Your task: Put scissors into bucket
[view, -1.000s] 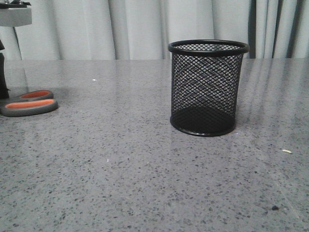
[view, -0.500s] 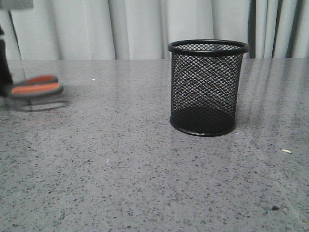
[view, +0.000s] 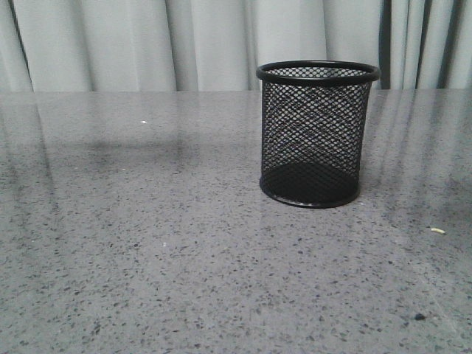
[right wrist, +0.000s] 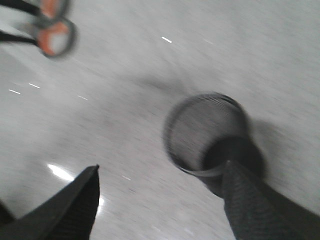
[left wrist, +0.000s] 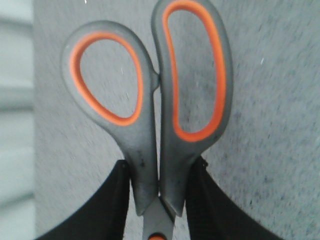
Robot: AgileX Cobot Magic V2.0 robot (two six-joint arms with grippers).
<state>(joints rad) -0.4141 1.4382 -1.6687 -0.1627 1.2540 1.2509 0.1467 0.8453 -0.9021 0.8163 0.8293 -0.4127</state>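
Note:
The bucket (view: 317,133), a black wire-mesh cup, stands upright on the grey table, right of centre in the front view. It also shows blurred in the right wrist view (right wrist: 210,137). The scissors (left wrist: 150,110), grey handles lined in orange, are held in my left gripper (left wrist: 159,172), which is shut on the handle necks just above the orange pivot; the blades are hidden. The scissors also show blurred in the right wrist view (right wrist: 52,30). Neither gripper nor the scissors show in the front view. My right gripper (right wrist: 160,172) is open and empty above the table, beside the bucket.
The speckled grey table (view: 147,243) runs back to pale curtains (view: 147,37). A small pale crumb (view: 438,231) and a dark speck (view: 420,317) lie at the front right.
The scissors lay on the table at the far left, then rose and left the front view, lifted by my left gripper. The bucket has not moved.

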